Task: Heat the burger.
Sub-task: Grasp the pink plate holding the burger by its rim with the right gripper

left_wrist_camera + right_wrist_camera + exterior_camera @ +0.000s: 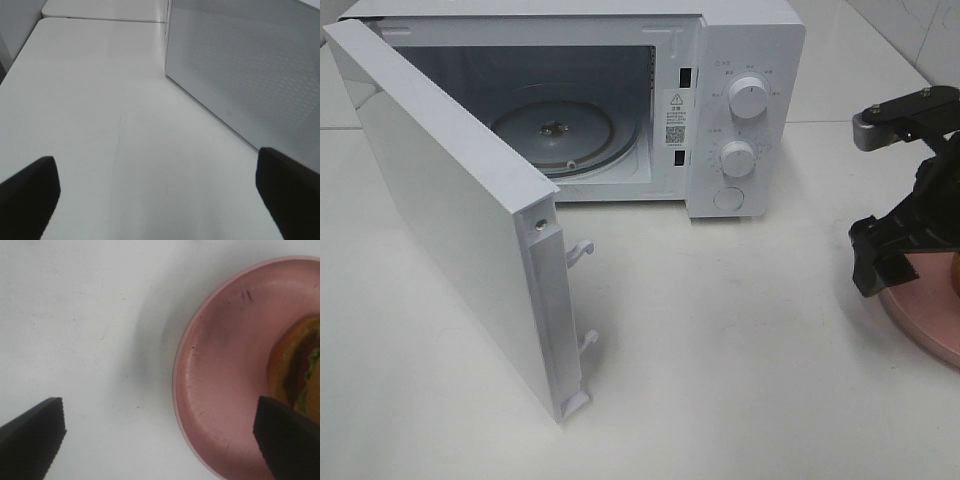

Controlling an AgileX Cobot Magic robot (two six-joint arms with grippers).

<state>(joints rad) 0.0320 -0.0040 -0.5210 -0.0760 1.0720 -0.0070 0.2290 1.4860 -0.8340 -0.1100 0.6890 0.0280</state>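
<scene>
The burger lies at the far side of a pink plate, its golden bun, dark patty and green lettuce showing only partly at the right wrist view's edge. My right gripper is open, with one fingertip over the bare table and the other over the plate near the burger, holding nothing. In the high view the right gripper hangs over the plate's left rim at the far right. My left gripper is open and empty over bare table beside the microwave's perforated wall; the high view does not show it.
A white microwave stands at the back with its door swung wide open toward the front left. Its glass turntable is bare. White tabletop stretches between the door and the plate.
</scene>
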